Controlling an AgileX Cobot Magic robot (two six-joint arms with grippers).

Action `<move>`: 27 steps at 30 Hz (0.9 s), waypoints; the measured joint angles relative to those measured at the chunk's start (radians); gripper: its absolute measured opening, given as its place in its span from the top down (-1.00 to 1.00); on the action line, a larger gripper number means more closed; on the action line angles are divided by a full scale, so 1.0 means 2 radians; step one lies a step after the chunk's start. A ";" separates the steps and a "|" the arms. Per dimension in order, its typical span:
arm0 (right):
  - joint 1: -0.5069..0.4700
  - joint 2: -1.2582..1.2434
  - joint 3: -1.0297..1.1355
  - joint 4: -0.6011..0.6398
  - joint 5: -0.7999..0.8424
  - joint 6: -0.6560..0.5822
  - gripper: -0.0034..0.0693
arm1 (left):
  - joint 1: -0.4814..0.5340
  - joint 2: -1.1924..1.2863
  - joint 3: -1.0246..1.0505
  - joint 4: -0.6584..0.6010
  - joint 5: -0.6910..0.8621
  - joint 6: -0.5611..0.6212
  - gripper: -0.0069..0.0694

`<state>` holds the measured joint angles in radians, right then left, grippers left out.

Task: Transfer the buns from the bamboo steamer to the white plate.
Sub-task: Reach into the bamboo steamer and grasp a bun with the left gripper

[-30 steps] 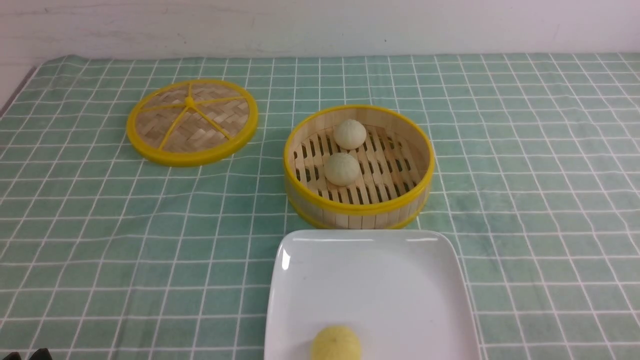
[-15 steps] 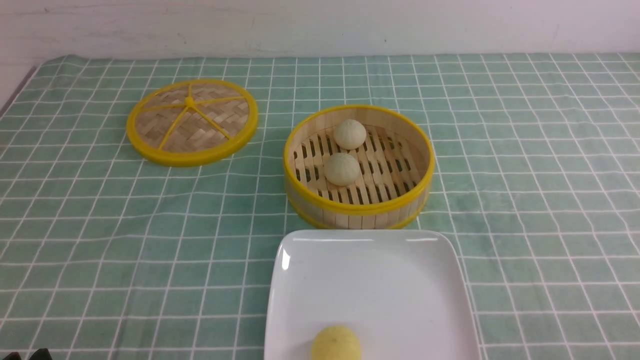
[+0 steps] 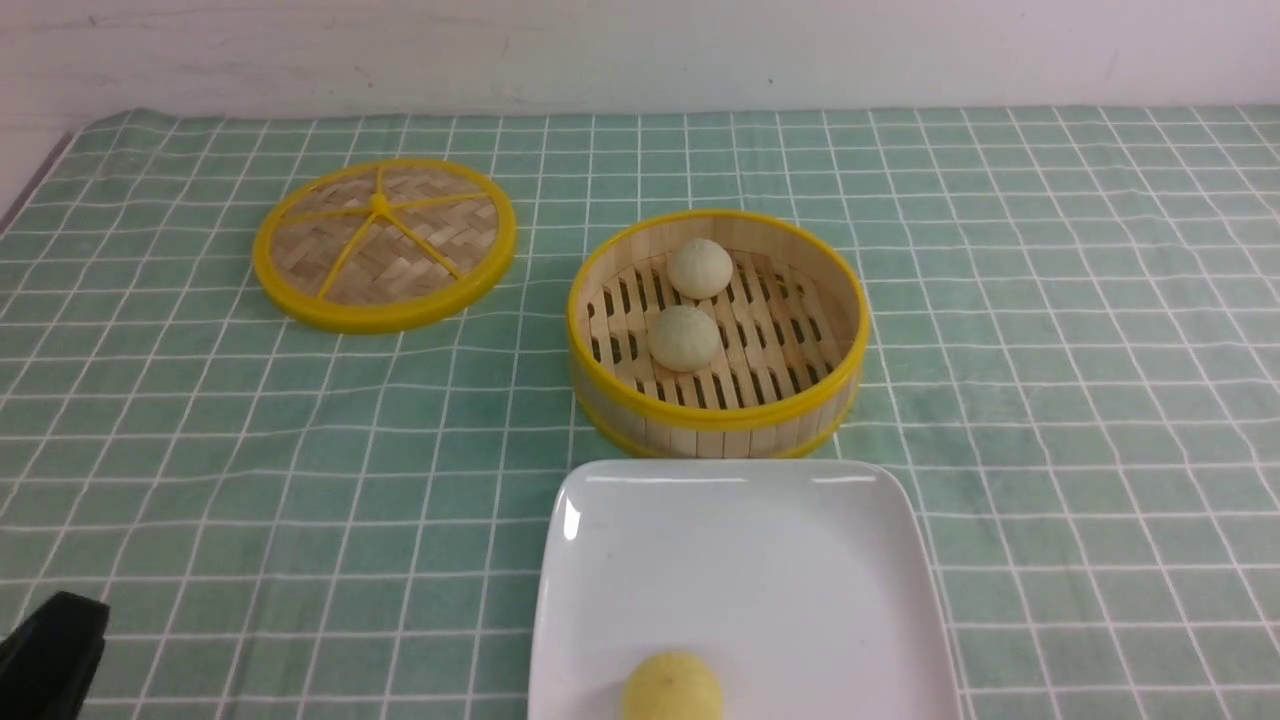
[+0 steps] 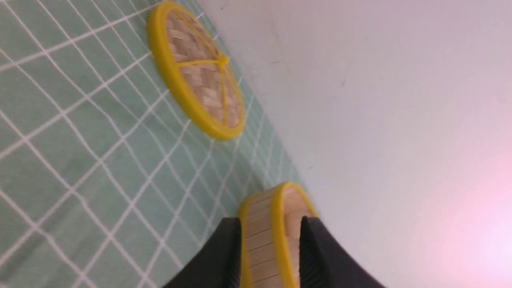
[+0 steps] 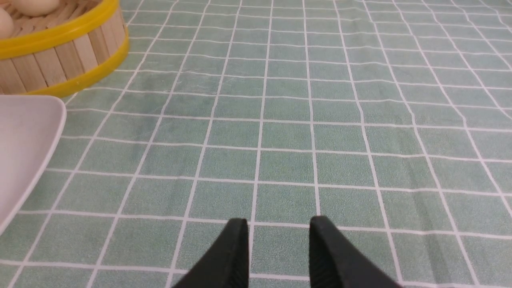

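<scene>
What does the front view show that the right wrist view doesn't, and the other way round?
Only the front view: the woven lid, the yellow bun and part of the left arm.

Only the right wrist view: the right hand, its fingers apart with nothing between them.

Both: the two pale buns, the bamboo steamer, the white plate and the green checked cloth.
</scene>
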<state>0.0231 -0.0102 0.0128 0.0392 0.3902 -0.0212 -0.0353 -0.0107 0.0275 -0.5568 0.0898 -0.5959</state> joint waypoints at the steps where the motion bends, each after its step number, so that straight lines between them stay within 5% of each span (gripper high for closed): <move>1: 0.000 0.000 0.000 0.000 0.000 0.000 0.25 | 0.000 0.000 0.000 -0.028 -0.014 -0.007 0.19; 9: 0.000 0.000 0.000 0.000 0.000 0.000 0.25 | 0.000 0.000 -0.004 -0.089 -0.053 -0.008 0.19; 14: 0.000 0.000 0.000 0.000 0.000 0.000 0.25 | 0.000 0.005 -0.075 -0.049 -0.039 0.061 0.36; 17: 0.000 0.000 0.000 0.000 0.000 0.000 0.25 | 0.000 0.066 -0.145 -0.021 -0.018 0.134 0.65; 20: 0.000 0.000 0.000 0.000 0.000 0.000 0.25 | 0.000 0.167 -0.206 -0.009 0.078 0.193 0.80; 27: 0.000 0.000 0.000 0.000 0.000 0.000 0.25 | 0.000 0.443 -0.303 0.005 0.350 0.270 0.81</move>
<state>0.0231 -0.0102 0.0128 0.0392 0.3902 -0.0212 -0.0353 0.8759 -0.5794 -0.5474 0.7898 -0.0555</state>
